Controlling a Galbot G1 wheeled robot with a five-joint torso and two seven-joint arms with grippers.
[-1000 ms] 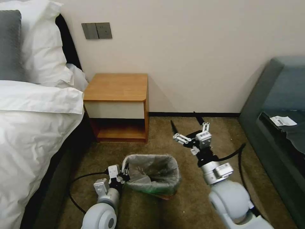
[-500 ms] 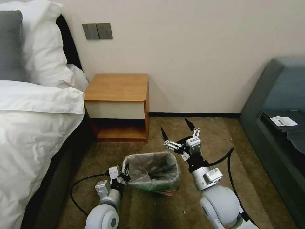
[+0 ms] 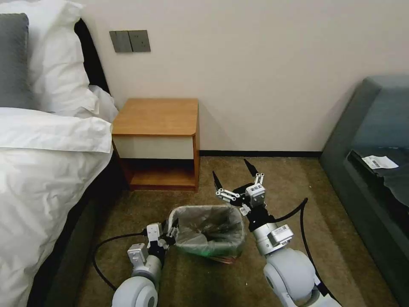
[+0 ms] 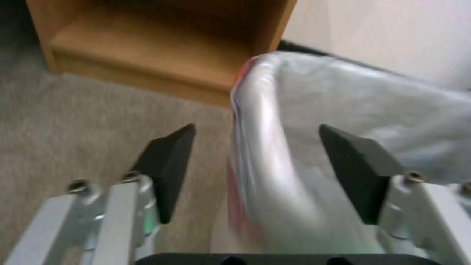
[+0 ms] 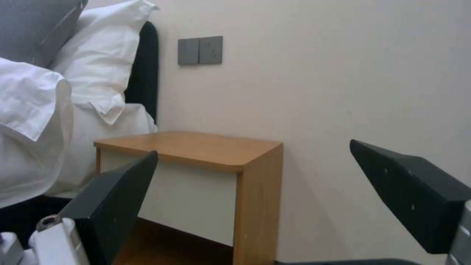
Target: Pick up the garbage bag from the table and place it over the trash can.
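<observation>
Bed with white bedding fills the robot's left side, a dark sofa the right, carpet between; the table, an orange-brown nightstand with white drawer front, stands against the wall, its top bare; the trash can sits on the carpet in front of the table and near the robot, apart from it; the garbage bag is not on the table but already lines the can, grey film draped over the rim all round, pink-red edging visible along one side in the left wrist view; left gripper is low at the can's left rim, fingers spread, straddling the bagged rim with one pad outside and one inside, gripping nothing; right gripper hovers just beyond the can's far right corner, fingers splayed wide and empty, pointing toward the table; judgement: bag is very light, limp and crinkly, slippery film that tears or slides off the rim easily; best taken by pinching the folded edge at the rim, not the loose belly; placement looks largely done, only seating or tidying the edge likely left.
</observation>
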